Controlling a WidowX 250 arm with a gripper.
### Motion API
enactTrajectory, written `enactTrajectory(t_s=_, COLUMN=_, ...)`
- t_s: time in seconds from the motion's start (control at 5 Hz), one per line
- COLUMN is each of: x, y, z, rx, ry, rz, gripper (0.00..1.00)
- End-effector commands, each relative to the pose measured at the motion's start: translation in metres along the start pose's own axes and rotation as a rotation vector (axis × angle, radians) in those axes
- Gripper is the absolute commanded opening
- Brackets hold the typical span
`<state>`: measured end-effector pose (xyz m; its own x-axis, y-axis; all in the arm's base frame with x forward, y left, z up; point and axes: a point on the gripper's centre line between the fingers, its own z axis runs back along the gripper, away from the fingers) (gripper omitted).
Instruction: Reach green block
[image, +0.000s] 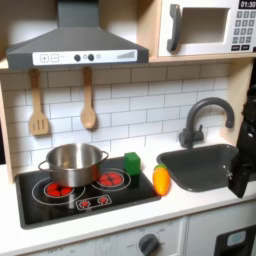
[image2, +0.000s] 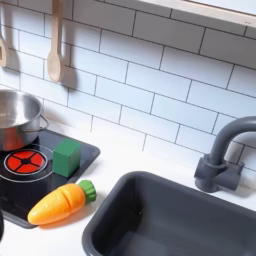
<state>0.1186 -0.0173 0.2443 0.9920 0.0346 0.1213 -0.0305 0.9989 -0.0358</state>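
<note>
- While the black robot gripper (image: 240, 180) hangs at the first exterior view's right edge, over the far side of the dark grey sink (image: 200, 165), its fingers are too dark and blurry to tell if they are open or closed.
- From the fingers, the small bright green cube-like block (image: 131, 163) lies well off toward the first exterior view's left, past the whole sink. This is the way the coming move must go, I think.
- The green block sits on the back corner of the black toy stove top (image: 60, 205), just beside a red burner ring.
- It looks the same on every side, with flat, dull faces and no long side to line up with.
- An orange rounded carrot toy (image: 160, 178) with a green end lies on the white worktop (image: 190, 205), between the fingers and the block and a bit nearer the front.
- A shiny round steel pot (image: 72, 163) stands beyond the block, farther from the fingers.
- A curved grey tap (image: 205, 115) rises behind the sink.
</note>
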Motion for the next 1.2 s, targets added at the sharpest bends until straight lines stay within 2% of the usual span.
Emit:
enactTrajectory(t_s=0.0, x=0.0, y=0.0, z=0.0, rx=-0.001, ry=0.002, rz=0.001, gripper=1.0)
enactTrajectory(t_s=0.2, x=0.014, y=0.004, z=-0.005, rx=0.0, ry=-0.006, rz=0.022, gripper=1.0)
enactTrajectory(t_s=1.0, x=0.077, y=0.017, z=-0.013, rx=0.023, ry=-0.023, rz=-0.001, gripper=1.0)
